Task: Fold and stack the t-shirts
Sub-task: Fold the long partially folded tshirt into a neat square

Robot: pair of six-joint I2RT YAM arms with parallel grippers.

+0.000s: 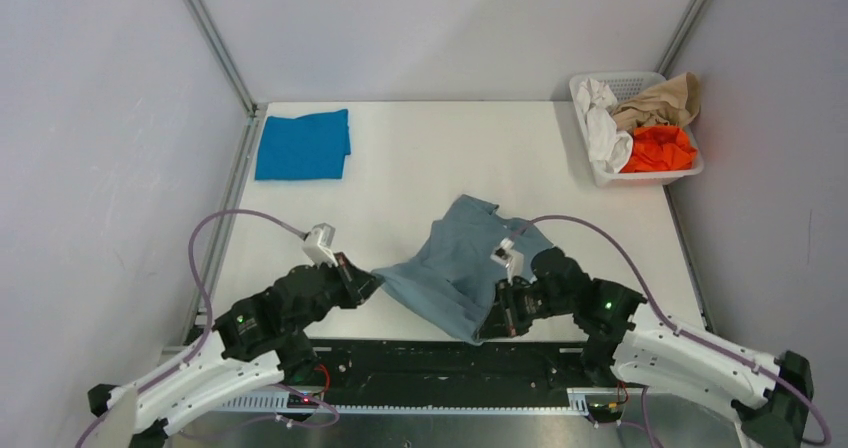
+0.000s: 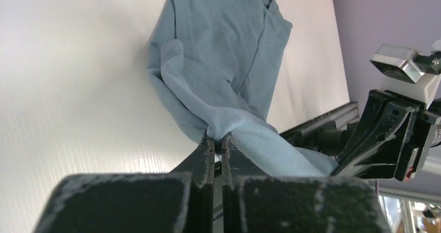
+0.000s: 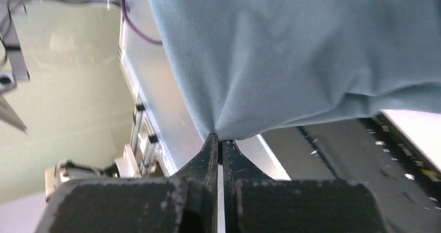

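The dusty grey-blue t-shirt (image 1: 460,263) lies crumpled at the table's near middle, its near edge lifted. My left gripper (image 1: 372,280) is shut on its left corner; in the left wrist view the cloth (image 2: 223,61) bunches into the closed tips of that gripper (image 2: 219,139). My right gripper (image 1: 487,330) is shut on its near right corner, with the shirt (image 3: 312,51) hanging taut above the pinched tips of that gripper (image 3: 219,139). The brighter blue t-shirt (image 1: 302,144) lies folded at the far left of the table.
A white basket (image 1: 683,174) at the far right holds white, tan and orange cloths. Metal frame posts stand at the back corners. The table's near edge with a black rail (image 1: 440,358) runs just under both grippers.
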